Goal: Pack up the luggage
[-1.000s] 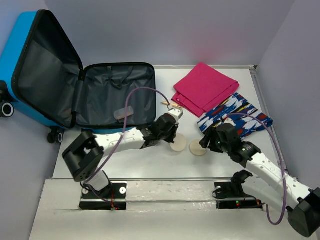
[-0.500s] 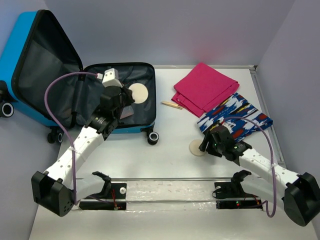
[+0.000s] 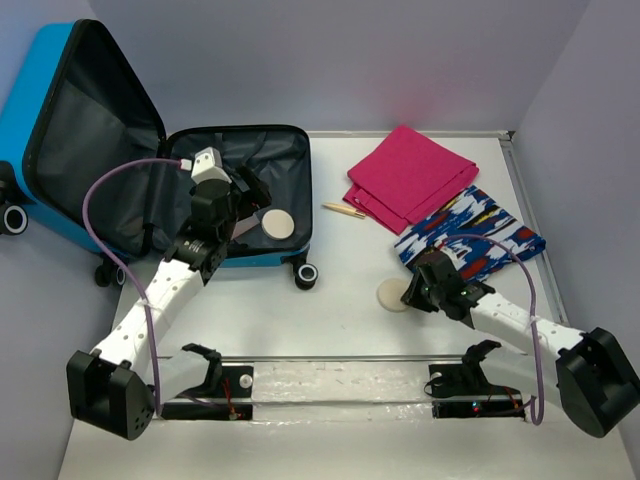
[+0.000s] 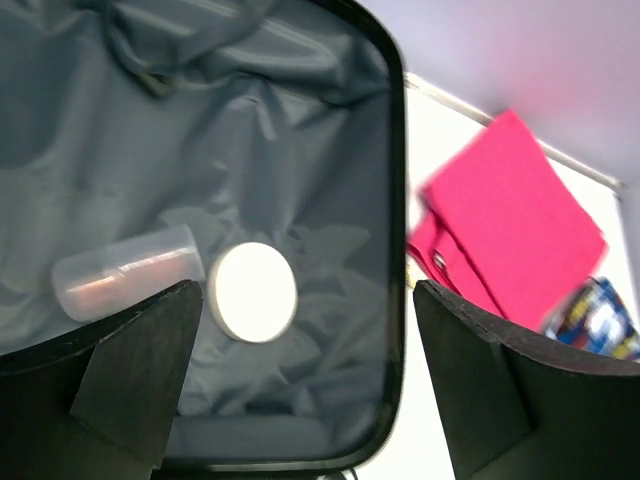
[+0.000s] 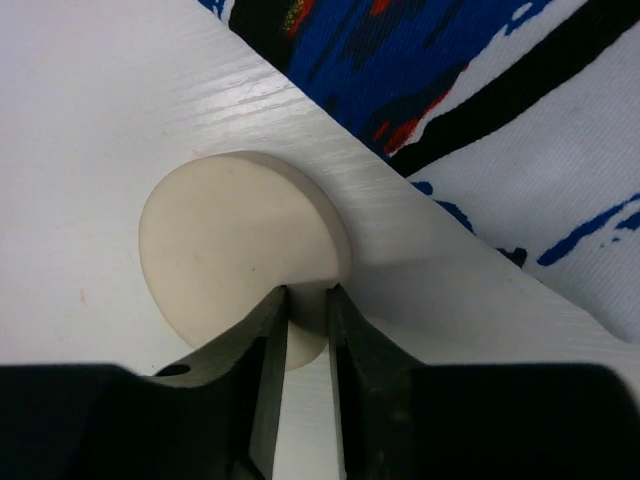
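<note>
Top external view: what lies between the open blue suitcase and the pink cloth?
A thin wooden stick, close beside the pink cloth; otherwise bare table up to the suitcase. The top view shows it.

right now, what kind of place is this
Probably a robot lab test cell, not a home: a left arm and right arm bolted to a white table, plain walls boxing it in, an open suitcase staged with a pink cloth.

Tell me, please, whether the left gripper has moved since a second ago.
Yes. The left gripper has swung left, from over the table to above the luggage.
</note>
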Tool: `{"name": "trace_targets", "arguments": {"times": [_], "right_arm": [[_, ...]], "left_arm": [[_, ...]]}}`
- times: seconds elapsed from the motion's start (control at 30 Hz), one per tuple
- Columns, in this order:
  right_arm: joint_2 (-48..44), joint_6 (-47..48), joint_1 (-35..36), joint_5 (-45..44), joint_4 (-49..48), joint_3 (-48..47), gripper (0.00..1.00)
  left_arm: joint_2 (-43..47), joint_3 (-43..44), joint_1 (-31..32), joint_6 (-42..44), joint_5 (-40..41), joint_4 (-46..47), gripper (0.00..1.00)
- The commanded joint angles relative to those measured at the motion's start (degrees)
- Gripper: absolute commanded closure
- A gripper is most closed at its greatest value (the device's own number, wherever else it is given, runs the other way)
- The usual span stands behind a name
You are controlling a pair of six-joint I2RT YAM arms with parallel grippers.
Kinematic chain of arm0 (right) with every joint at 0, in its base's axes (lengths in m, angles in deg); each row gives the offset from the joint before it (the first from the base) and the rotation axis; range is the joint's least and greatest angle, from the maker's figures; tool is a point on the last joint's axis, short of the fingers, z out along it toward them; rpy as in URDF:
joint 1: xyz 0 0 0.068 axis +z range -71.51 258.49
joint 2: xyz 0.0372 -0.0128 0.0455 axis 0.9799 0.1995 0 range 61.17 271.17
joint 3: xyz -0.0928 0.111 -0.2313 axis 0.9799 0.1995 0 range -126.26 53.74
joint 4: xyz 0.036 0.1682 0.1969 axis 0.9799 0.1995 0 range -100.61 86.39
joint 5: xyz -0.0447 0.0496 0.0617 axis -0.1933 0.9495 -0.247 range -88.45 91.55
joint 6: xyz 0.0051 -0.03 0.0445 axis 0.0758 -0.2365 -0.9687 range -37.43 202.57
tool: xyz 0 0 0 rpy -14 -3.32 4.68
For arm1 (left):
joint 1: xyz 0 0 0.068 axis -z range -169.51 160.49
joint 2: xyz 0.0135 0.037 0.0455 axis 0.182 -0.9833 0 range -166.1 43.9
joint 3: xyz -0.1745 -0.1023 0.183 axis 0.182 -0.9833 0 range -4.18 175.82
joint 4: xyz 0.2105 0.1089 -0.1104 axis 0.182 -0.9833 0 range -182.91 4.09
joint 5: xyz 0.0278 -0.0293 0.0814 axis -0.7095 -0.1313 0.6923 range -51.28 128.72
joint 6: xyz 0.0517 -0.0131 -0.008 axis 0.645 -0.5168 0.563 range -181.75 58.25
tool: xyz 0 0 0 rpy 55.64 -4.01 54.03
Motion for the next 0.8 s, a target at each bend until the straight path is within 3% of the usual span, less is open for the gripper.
{"name": "trace_targets", "arguments": {"times": [0.0, 0.07, 0.3, 0.4, 0.53, 0.77], "right_arm": [[1.44, -0.08, 0.47, 0.28, -3.35, -0.50, 0.81], [1.53, 0.09, 0.47, 0.37, -3.70, -0.68, 0.93], [-6.90, 5.01, 2.40, 1.68, -3.71, -4.80, 0.93], [-7.08, 6.15, 3.80, 3.35, -3.70, -11.12, 0.93], [-1.03, 8.26, 6.26, 4.15, -6.07, -21.22, 0.93], [25.65, 12.39, 13.02, 5.38, -12.75, -45.21, 0.93]], "left_arm": [[6.94, -1.82, -0.01, 0.86, -8.73, 3.34, 0.01], [10.02, -2.00, 0.07, 3.23, -12.50, 1.41, 0.01], [17.41, -2.09, 0.07, 14.12, -19.90, -6.68, 0.01], [19.69, -5.33, 0.07, 16.15, -17.99, -6.86, 0.01], [23.11, -6.40, -0.01, 16.59, -14.46, -7.04, 0.01], [27.96, -7.80, -0.01, 16.86, -11.12, -6.16, 0.01]]}}
